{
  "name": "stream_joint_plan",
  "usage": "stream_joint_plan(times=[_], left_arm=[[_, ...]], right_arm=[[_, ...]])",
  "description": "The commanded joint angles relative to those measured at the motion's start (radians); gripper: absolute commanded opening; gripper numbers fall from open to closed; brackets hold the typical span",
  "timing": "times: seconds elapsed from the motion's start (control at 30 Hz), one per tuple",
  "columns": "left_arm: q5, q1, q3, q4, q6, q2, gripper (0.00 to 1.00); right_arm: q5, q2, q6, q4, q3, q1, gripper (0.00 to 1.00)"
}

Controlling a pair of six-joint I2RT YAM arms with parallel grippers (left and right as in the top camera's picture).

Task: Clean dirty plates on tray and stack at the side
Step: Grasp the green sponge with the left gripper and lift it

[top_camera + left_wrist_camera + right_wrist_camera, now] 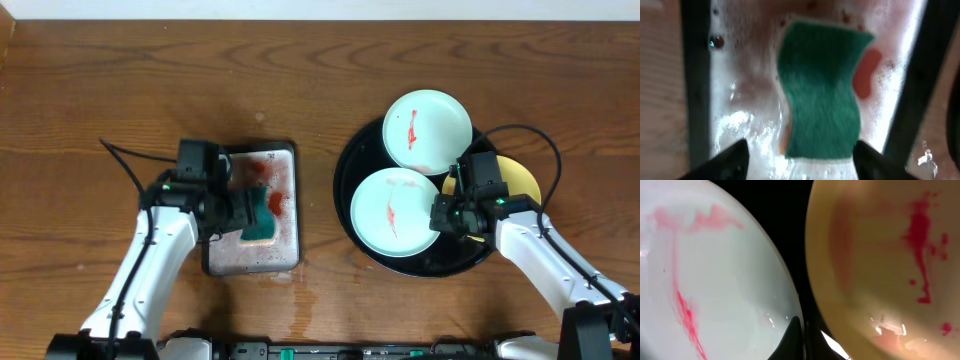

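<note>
On the black tray (345, 185) lie two mint plates with red smears, one far (427, 130) and one near (395, 212). A yellow plate (522, 178), also smeared red, lies at the tray's right, half hidden by my right arm. My right gripper (438, 215) is shut on the near mint plate's right rim. In the right wrist view its gripper (802, 330) pinches the rim between the mint plate (715, 280) and the yellow plate (880, 255). My left gripper (802, 162) is open, its fingers above the green sponge (822, 90).
The sponge (262, 215) lies in a small grey tray (285, 165) wet and smeared with red, left of the black tray. Bare wood tabletop (90, 90) surrounds both. Cables run from each arm.
</note>
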Motion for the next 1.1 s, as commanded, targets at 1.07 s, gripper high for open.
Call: stream_joint_plan(times=[1.07], left_arm=[[-0.148,-0.114,0.278,-0.230,-0.078,0.265,0.64]], right_arm=[[-0.005,-0.002,-0.019,0.003,0.015,0.027,0.01]])
